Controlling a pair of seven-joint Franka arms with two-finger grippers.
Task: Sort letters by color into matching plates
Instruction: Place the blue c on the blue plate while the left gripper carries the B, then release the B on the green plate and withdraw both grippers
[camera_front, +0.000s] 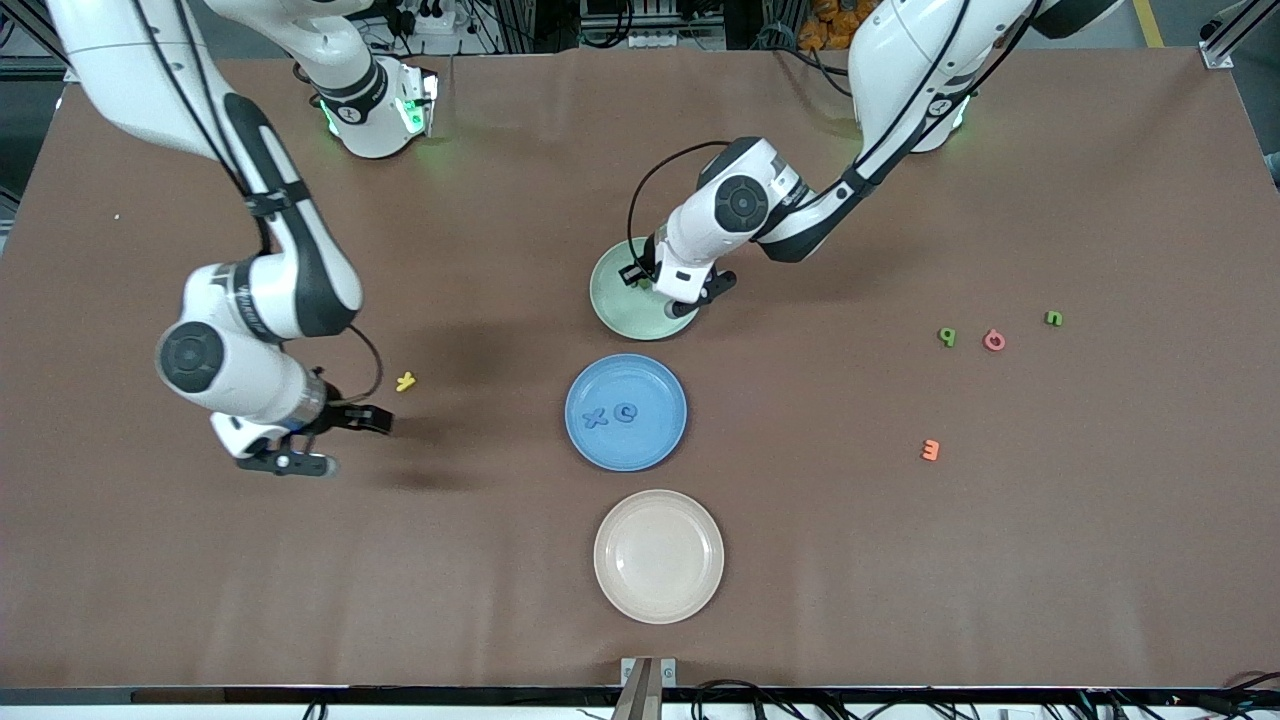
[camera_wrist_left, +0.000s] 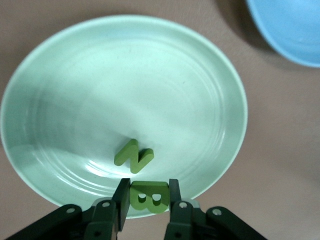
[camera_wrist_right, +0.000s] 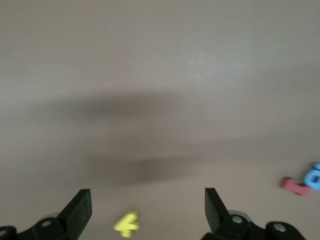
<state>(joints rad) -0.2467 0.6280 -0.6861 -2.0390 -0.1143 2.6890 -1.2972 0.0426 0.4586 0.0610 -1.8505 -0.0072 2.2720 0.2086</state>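
Pinching a green letter B between its 2 fingers, the left gripper hangs over the pale green plate. 1 green letter N lies flat in that plate, just beside the held B.

Right gripper: fingers spread wide, nothing between them, low over bare desk toward the right arm's end. A yellow letter lies on the desk near it.

Blue plate: nearer the front camera than the green plate, close beside it. It holds 2 blue letters, an X and a rounder one, side by side and apart.

Cream plate: nearest the front camera of the 3 plates.

Toward the left arm's end of the desk, well apart from the plates, lie 2 green letters, a pink letter between them, and an orange letter nearer the front camera.
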